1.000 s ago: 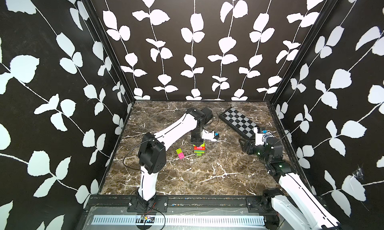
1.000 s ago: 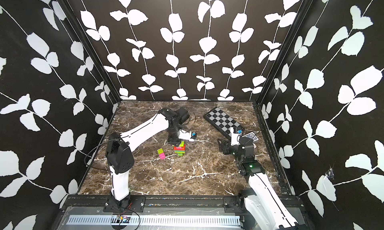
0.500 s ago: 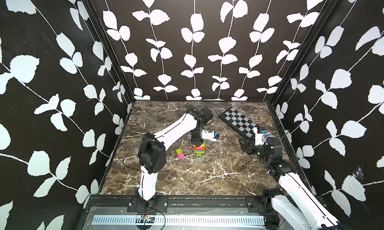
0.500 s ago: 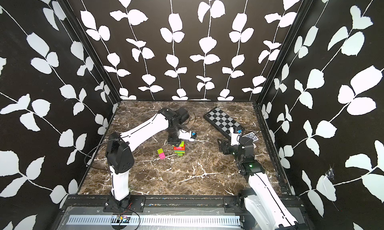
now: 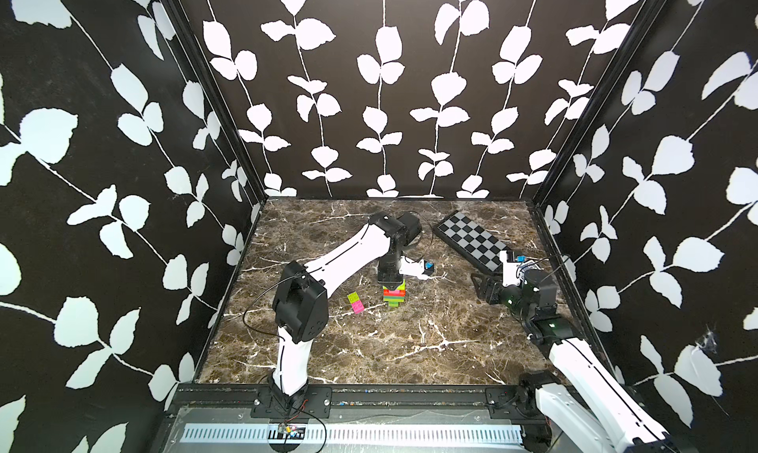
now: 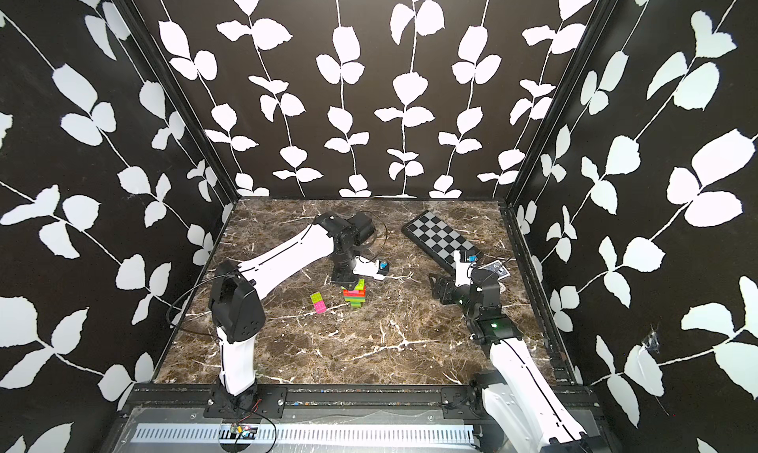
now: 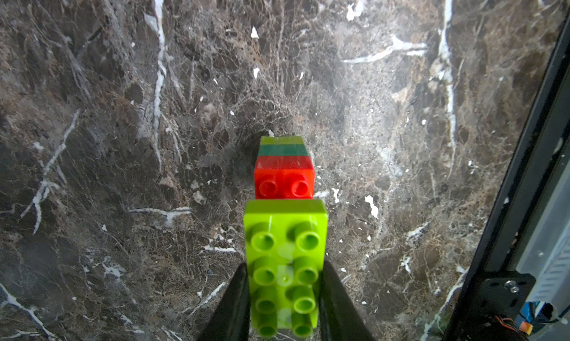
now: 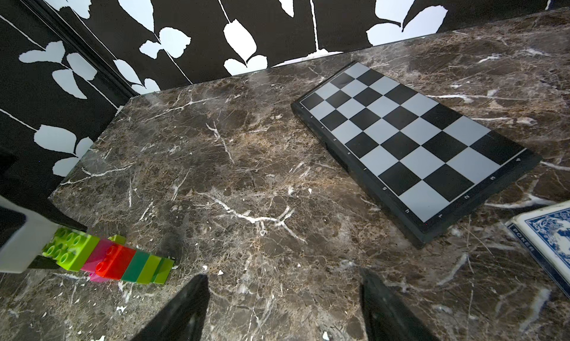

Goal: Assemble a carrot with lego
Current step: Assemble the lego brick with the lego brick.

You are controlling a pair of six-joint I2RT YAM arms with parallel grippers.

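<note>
A lime-and-pink pair [image 5: 355,302] lies flat on the bench [image 5: 410,348], just left of the carrot [image 5: 393,295]. The carrot stands on end mid-bench, its long axis up and down, narrow tip lowest; whether the tip touches the bench I can't tell. The left claw [image 7: 285,280] hangs straight above it, clamped on the sides of its top lime brick [image 7: 285,231]. The pair looks nearer the left arm, I'd say. The right claw [image 8: 283,274] sits well off to the right by the board [image 8: 401,139], jaws apart and empty.
</note>
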